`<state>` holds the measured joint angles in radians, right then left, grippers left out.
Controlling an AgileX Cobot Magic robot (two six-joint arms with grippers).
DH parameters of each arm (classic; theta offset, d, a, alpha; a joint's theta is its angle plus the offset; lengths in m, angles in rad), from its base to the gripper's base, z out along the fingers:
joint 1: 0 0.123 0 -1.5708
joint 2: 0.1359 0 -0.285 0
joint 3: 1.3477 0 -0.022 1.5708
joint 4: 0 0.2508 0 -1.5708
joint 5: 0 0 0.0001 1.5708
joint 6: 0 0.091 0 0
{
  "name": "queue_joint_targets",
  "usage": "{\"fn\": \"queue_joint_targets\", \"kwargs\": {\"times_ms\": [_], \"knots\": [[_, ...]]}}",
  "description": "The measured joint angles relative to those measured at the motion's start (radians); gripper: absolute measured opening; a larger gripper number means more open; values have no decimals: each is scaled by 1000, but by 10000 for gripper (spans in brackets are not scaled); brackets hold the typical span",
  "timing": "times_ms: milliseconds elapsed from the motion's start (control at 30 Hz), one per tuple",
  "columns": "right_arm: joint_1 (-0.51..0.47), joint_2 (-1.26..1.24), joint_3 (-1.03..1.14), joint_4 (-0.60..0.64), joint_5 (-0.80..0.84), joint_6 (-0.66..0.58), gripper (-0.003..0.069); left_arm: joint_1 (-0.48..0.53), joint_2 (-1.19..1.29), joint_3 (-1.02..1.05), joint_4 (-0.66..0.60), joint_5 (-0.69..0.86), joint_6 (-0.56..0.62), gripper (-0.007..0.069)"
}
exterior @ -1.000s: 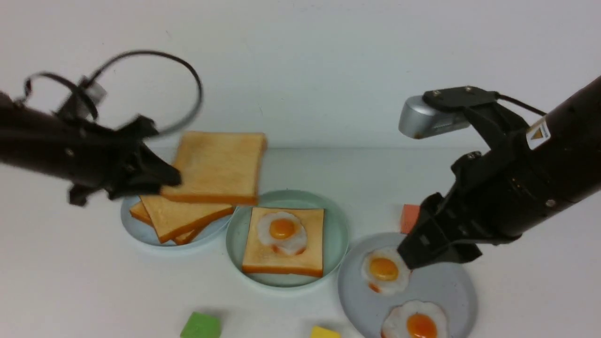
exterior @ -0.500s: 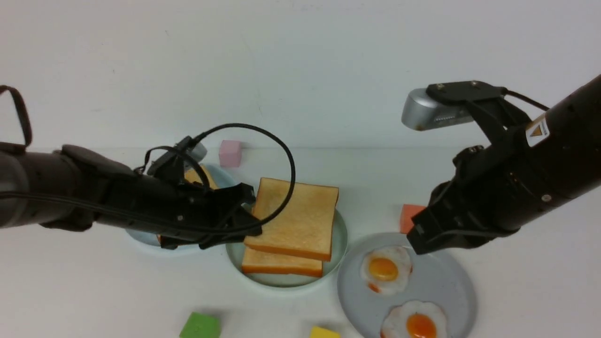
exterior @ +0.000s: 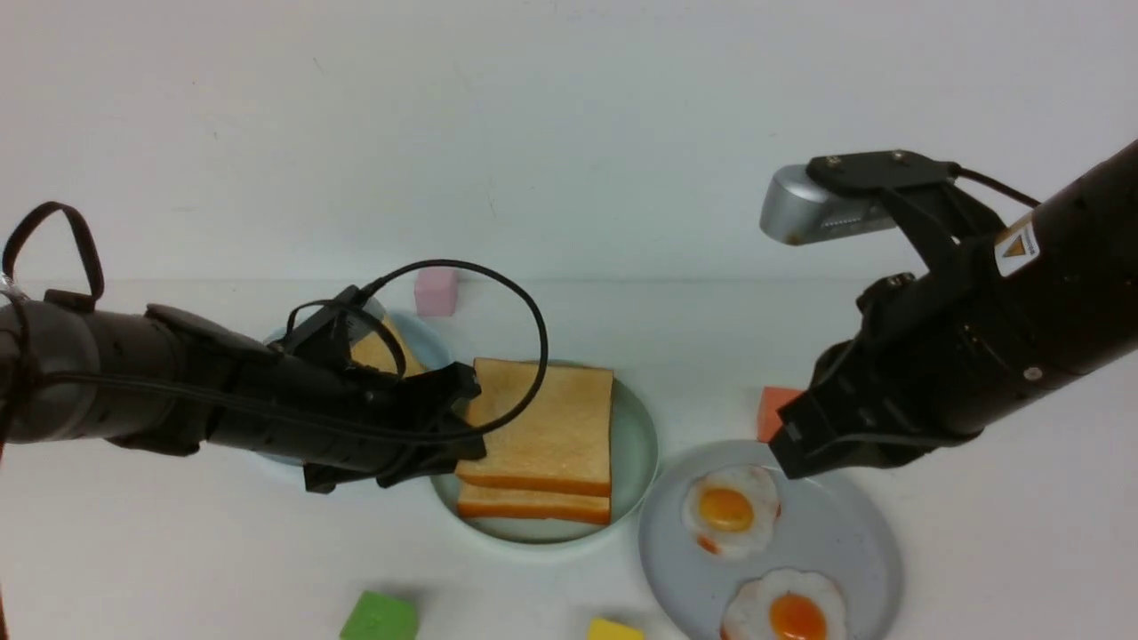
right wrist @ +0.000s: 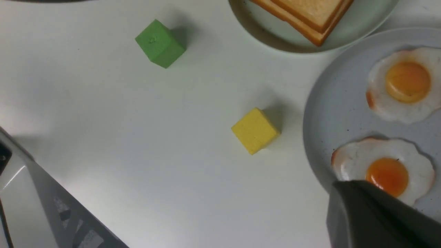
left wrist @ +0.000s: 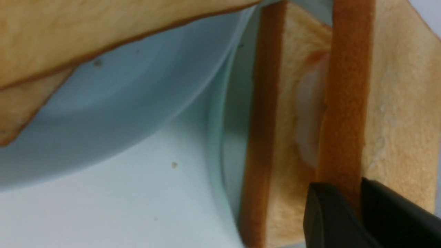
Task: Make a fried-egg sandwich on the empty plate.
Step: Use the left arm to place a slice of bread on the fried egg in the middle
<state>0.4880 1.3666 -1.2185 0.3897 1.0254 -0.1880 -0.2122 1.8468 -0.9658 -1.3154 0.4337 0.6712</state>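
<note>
step in hand – closing the sandwich.
left gripper point(exterior: 467, 413): arm extended low and near level from the left of the mint-green plate point(exterior: 638, 444); clamped on the crust edge of the top slice point(exterior: 544, 425).
fried-egg sandwich point(exterior: 533, 508): stacked on that plate, egg point(left wrist: 310, 113) glimpsed between slices.
next move, as judged – jaws to be parted, arm drawn clear without the slice being dragged.
right gripper point(exterior: 789, 455): pinched together, empty, raised right of the plate.
</note>
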Motion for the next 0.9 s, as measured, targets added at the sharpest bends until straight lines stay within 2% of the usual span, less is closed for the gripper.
{"fn": "queue_joint_targets", "kwargs": {"times_ms": [367,500,767,900], "knots": [[0,0,0,4,0,0,-3,0,28,-3,0,3,0,104],[0,0,0,9,0,0,-1,0,28,-3,0,9,0,153],[0,0,0,30,0,0,8,0,-44,-3,69,37,-2,349],[0,0,0,30,-1,0,15,2,-99,-3,104,41,-18,374]]}}
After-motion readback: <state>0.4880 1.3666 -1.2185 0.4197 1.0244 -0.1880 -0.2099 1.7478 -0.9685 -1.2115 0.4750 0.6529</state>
